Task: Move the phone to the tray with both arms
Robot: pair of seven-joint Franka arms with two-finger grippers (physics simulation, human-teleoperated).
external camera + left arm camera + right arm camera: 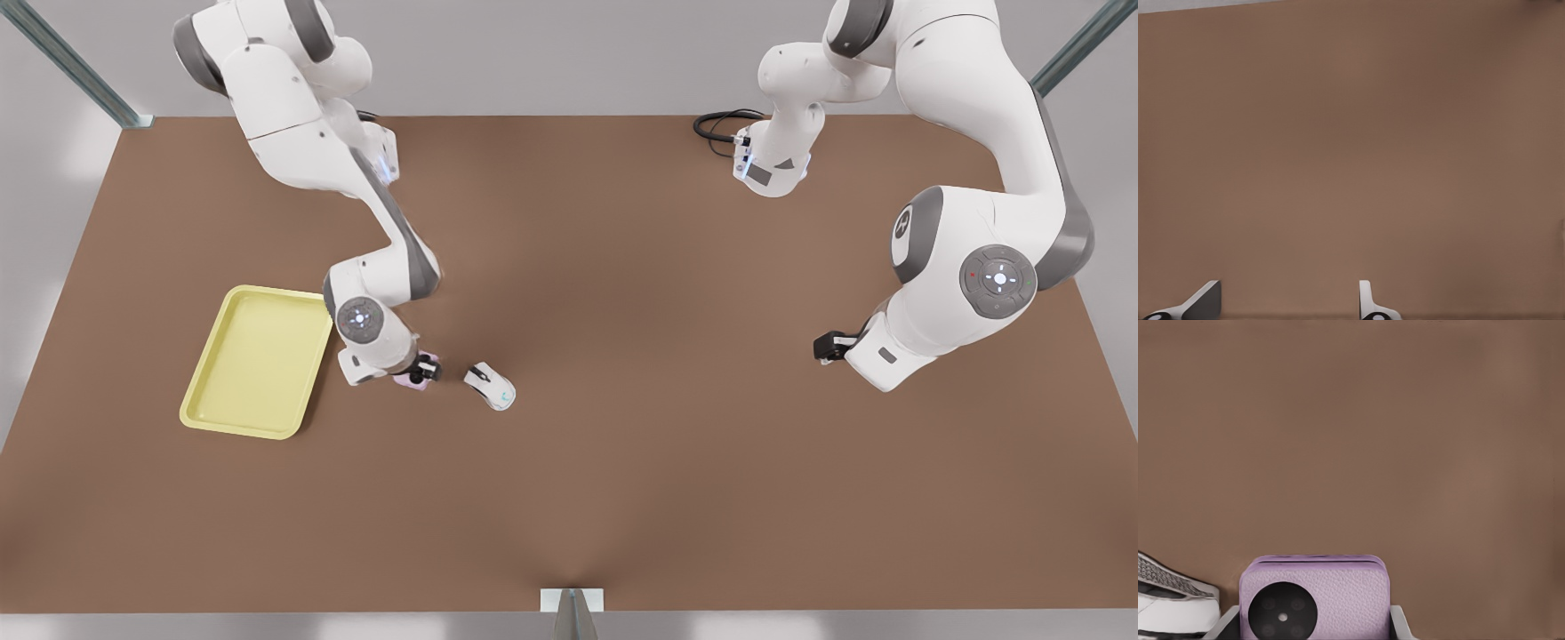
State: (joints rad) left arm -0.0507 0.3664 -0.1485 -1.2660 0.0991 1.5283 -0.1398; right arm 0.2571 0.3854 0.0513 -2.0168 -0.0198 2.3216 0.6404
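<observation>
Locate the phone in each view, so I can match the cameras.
Front view: phone under the right gripper, between the tray and the mouse.
Left wrist view: not in it.
Right wrist view: phone between the fingers, mouse beside it.
Shared landmark: the mouse.

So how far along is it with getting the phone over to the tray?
Early. The right gripper has closed on the phone beside the mouse, still on the table. Left: lifting it into the yellow tray, which holds nothing. The left gripper waits open, far off.
</observation>
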